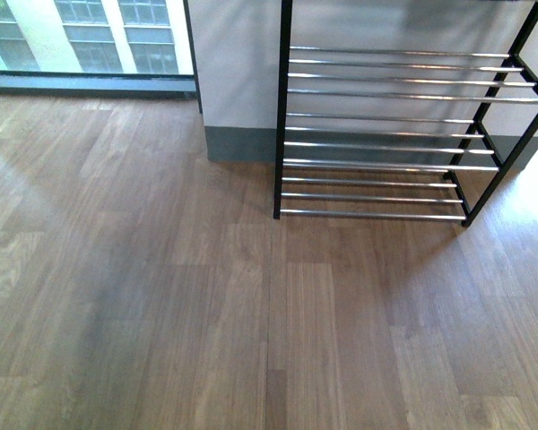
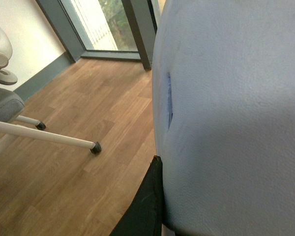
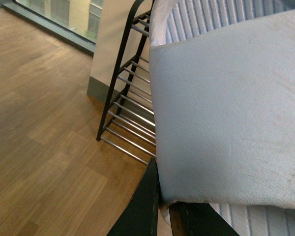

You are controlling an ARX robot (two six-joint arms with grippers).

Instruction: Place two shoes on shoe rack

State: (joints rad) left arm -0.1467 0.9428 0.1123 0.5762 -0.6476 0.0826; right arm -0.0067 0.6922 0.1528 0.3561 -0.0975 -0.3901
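The shoe rack [image 1: 377,134] stands on the wood floor at the right of the front view, with a black frame and bare chrome bars. Neither arm nor shoe appears in that view. In the left wrist view a shoe [image 2: 226,123] fills the right side as a pale grey surface, and my left gripper [image 2: 161,211] is shut on it, with one black finger [image 2: 147,201] showing against its edge. In the right wrist view my right gripper [image 3: 162,204] is shut on the other shoe [image 3: 226,123], whose ribbed pale inside shows. The shoe rack [image 3: 128,103] lies just beyond it.
A white office chair base [image 2: 49,135] with casters stands on the floor in the left wrist view. A window [image 1: 90,36] and a grey-skirted wall pillar [image 1: 238,81] lie behind and left of the rack. Wood floor [image 1: 161,296] stretches in front.
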